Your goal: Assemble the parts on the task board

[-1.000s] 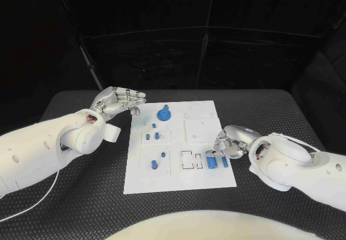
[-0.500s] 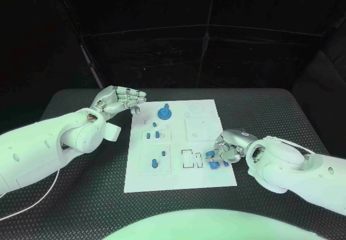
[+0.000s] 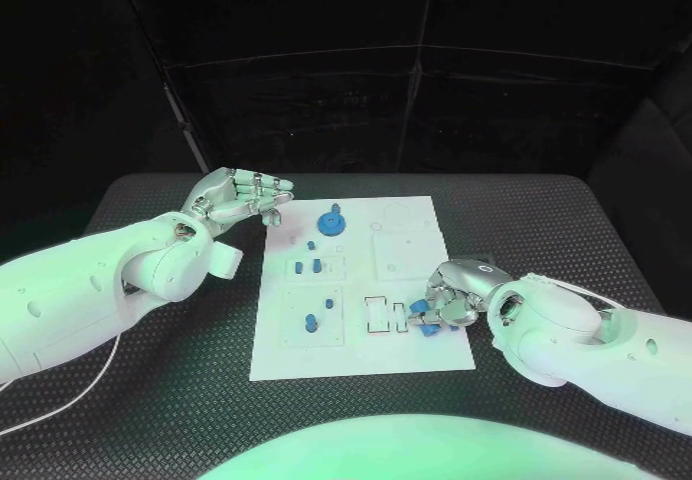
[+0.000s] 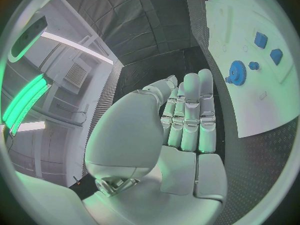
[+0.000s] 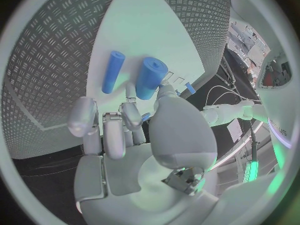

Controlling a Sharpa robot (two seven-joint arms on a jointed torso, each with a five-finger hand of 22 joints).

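So the right hand (image 3: 450,296) is down at the near right corner of the task board (image 3: 361,355), fingers curled over two blue cylinders. From the right wrist view the fat cylinder (image 5: 150,78) sits right at the fingertips (image 5: 131,106) and the thin cylinder (image 5: 113,71) lies just beside it, both flat on the white plate. Can't honestly tell whether the hand actually has a hold on the fat one or is only touching it.

The left hand (image 3: 238,197) is up off the far left corner of the board, holding nothing, fingers straight and close together, as the left wrist view shows (image 4: 187,120).

The board itself is a smooth white plate with shallow square recesses. One recess on the left holds a couple of small blue pieces (image 3: 307,267), the one nearer holds two more blue pieces (image 3: 312,323). A round blue gear (image 3: 332,225) with a toothed edge sits at the far end. Black outlined slots (image 3: 385,314) are just left of the right hand.

The worktop (image 3: 173,400) is black with a raised diamond tread pattern, kind of rubbery looking.
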